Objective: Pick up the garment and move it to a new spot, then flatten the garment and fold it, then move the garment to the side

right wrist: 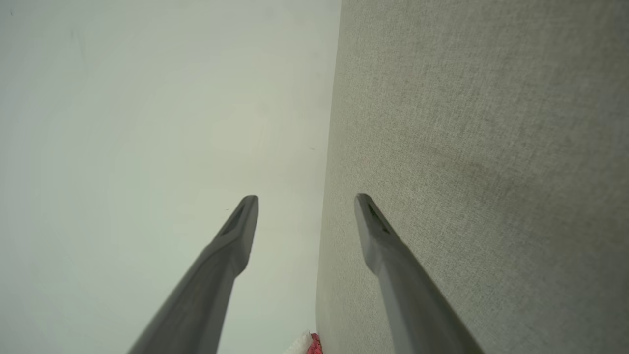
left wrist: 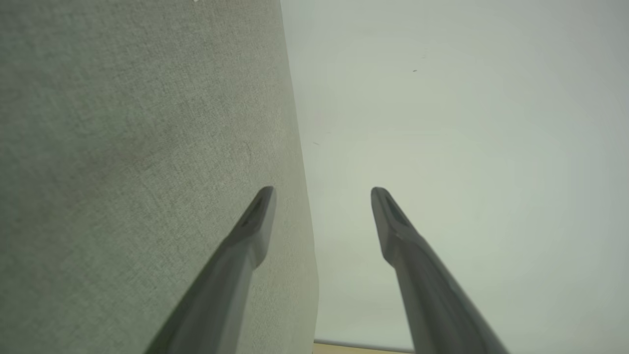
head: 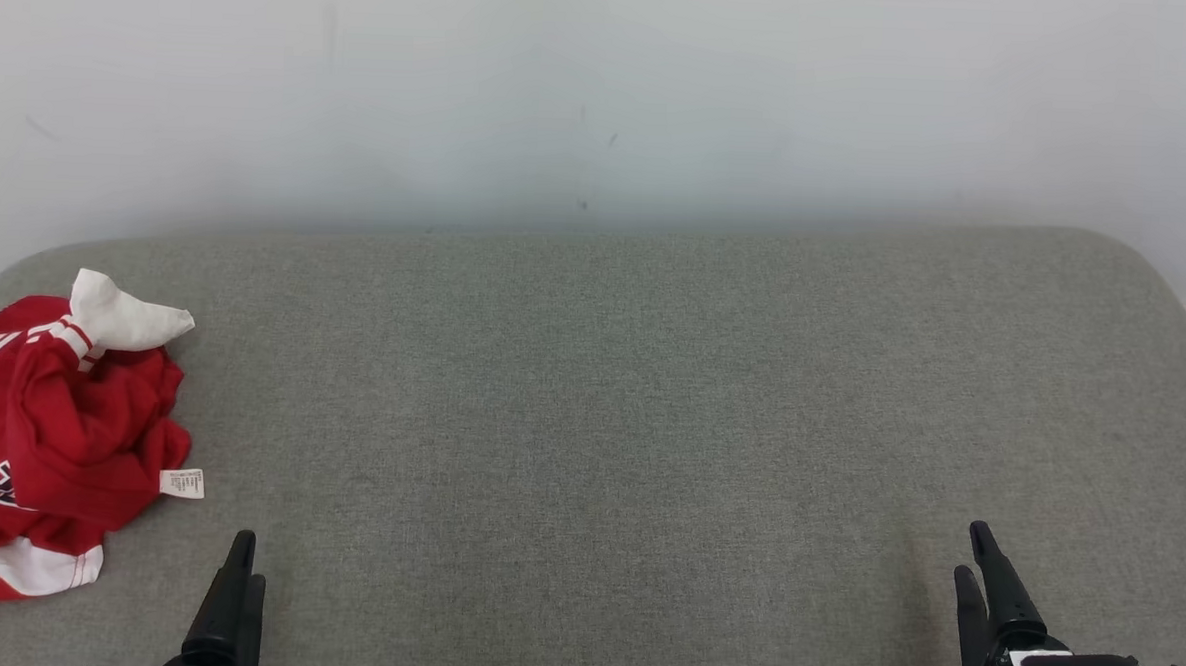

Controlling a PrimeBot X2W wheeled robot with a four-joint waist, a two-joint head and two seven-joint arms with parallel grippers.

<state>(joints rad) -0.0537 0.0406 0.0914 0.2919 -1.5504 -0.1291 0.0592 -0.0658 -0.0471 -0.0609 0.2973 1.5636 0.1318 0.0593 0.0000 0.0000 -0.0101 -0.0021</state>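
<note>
- Spreading wide, the left gripper (left wrist: 322, 191) shows its two dark fingers (left wrist: 231, 265) well apart in its wrist view, with nothing between them.
- Just as wide, the right gripper (right wrist: 305, 197) holds its fingers apart in its own wrist view, also with nothing between them.
- From the head view, the left gripper (head: 250, 558) sits at the bottom left and the right gripper (head: 970, 550) at the bottom right. Both point away from the robot toward the wall (head: 603, 93).
- Both grippers are low over a grey woven cushion (head: 630, 395). The fingertips do not touch its fabric.
- The garment (head: 58, 440) is a crumpled red and white heap at the far left edge of the cushion. It lies near the left gripper, up and to the left of it, not touching it. It is well apart from the right gripper.
- A white sleeve (head: 118, 317) pokes out of the heap's far end toward the wall.
- A small white label (head: 183, 482) lies on the cushion at the heap's right edge.
- A sliver of the garment (right wrist: 310, 344) shows red and white at the bottom edge of the right wrist view, between the fingers.
- The cushion has rounded far corners and runs across the whole width of the head view.
- The pale wall rises behind the cushion, with a few small dark specks on it.
</note>
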